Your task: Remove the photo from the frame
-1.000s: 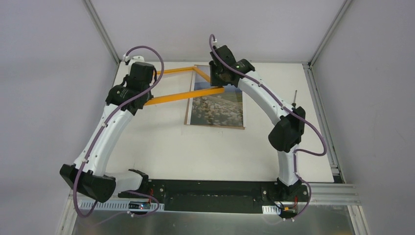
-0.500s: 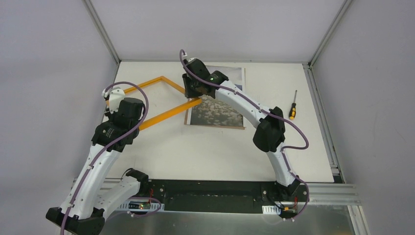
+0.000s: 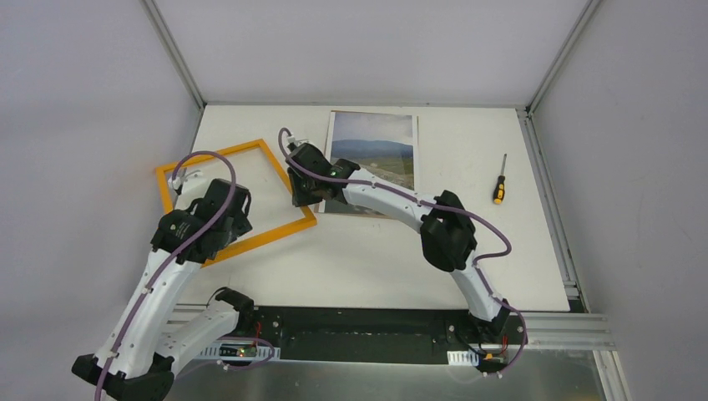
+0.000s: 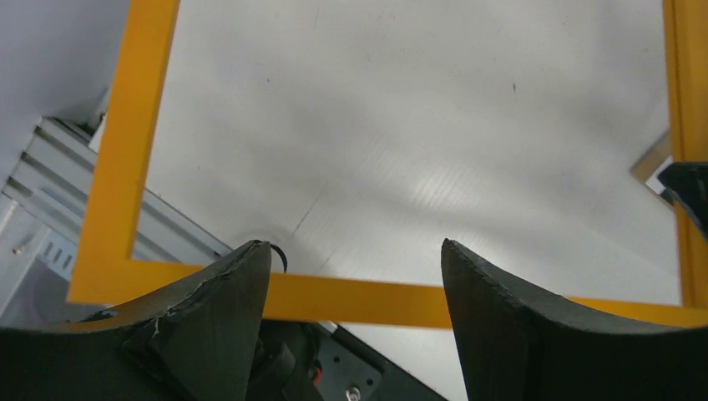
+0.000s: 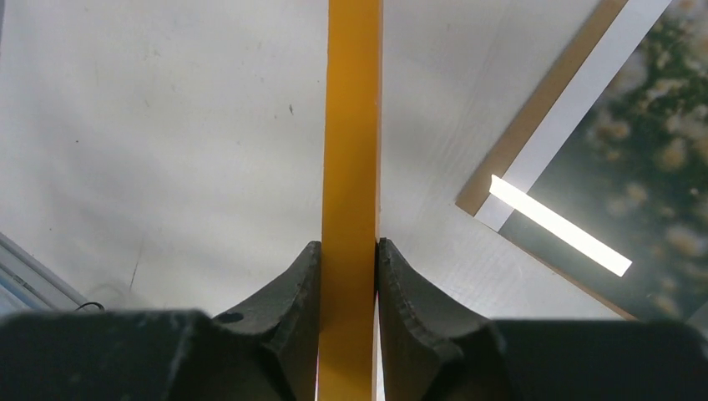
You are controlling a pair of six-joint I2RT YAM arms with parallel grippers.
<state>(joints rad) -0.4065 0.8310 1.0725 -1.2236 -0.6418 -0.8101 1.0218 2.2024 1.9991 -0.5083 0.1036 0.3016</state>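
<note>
The frame (image 3: pixel 213 154), an empty bright orange rectangle, sits at the table's left, apart from the photo. My right gripper (image 3: pixel 302 194) is shut on its right bar; in the right wrist view the fingers (image 5: pixel 305 284) press both sides of the orange bar (image 5: pixel 352 125). My left gripper (image 4: pixel 356 267) is open over the frame's near bar (image 4: pixel 359 299), which runs across the gap between the fingers without touching them. The photo (image 3: pixel 373 154), a landscape print with a white border, lies flat at the back centre on a brown backing board (image 5: pixel 543 109). Its corner (image 5: pixel 651 167) shows beside the right gripper.
A screwdriver (image 3: pixel 499 190) with an orange and black handle lies at the right of the table. Aluminium rails run along the table's edges, and grey walls close in on the left, right and back. The arm bases stand at the near edge.
Both arms carried the frame left and nearer, off the photo, which the right arm still partly covers. My left gripper has opened and let go of the frame. The right gripper kept its hold.
</note>
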